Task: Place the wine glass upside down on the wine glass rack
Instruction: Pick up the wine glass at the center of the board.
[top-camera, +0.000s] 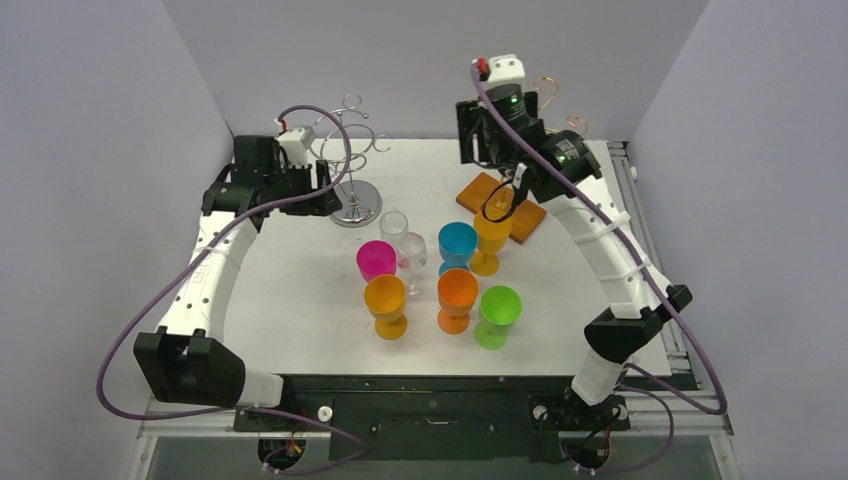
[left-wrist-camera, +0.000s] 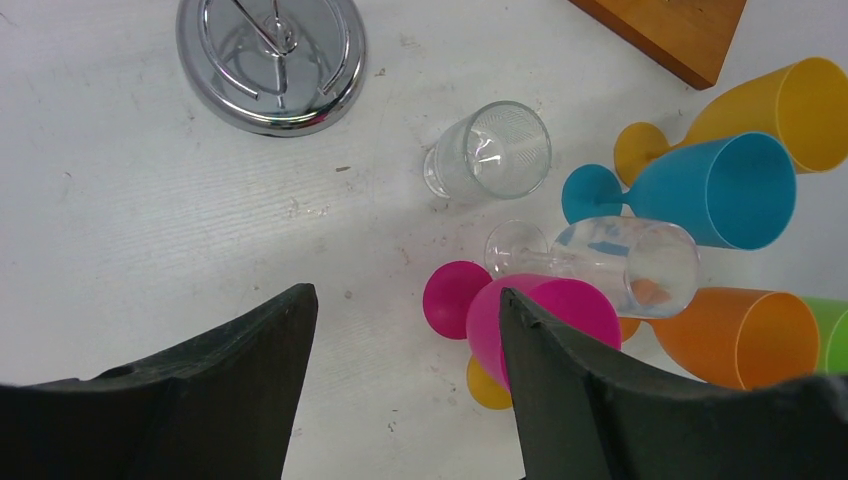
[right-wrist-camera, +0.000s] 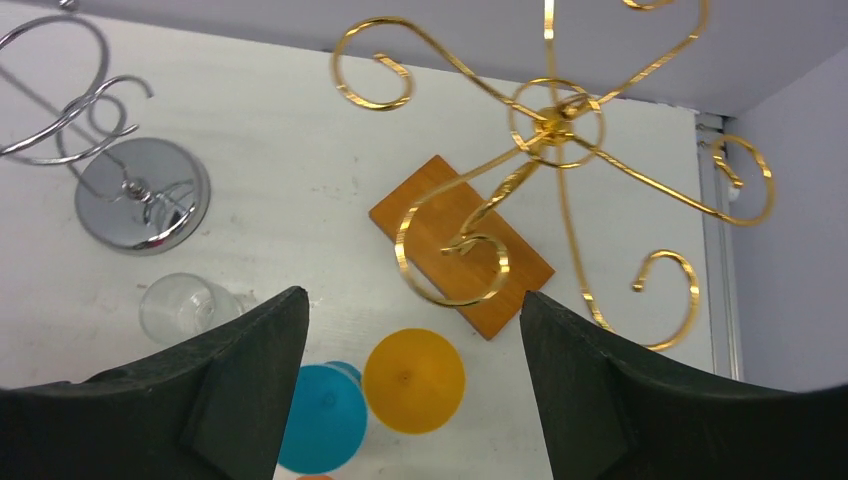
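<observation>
Several wine glasses stand upright mid-table: magenta (top-camera: 376, 258), yellow (top-camera: 491, 233), blue (top-camera: 457, 241), two clear ones (top-camera: 394, 224), plus orange and green ones nearer the front. A silver wire wine glass rack (top-camera: 350, 140) stands at the back left on a round base (left-wrist-camera: 270, 60). At the back right a gold rack (right-wrist-camera: 545, 125) rises from a wooden base (right-wrist-camera: 460, 250). My left gripper (top-camera: 322, 200) (left-wrist-camera: 405, 300) is open beside the silver base, its right finger well above and away from the magenta glass (left-wrist-camera: 560, 310). The right gripper (top-camera: 497, 165) (right-wrist-camera: 413, 300) hangs open high over the yellow glass (right-wrist-camera: 413, 380), holding nothing.
In the left wrist view the blue glass (left-wrist-camera: 735, 190), a clear stemmed glass (left-wrist-camera: 625, 265) and an orange one (left-wrist-camera: 745, 335) crowd close to the magenta one. A gold curl (right-wrist-camera: 455, 270) hangs just beyond the right fingertips. Grey walls close in the back and sides.
</observation>
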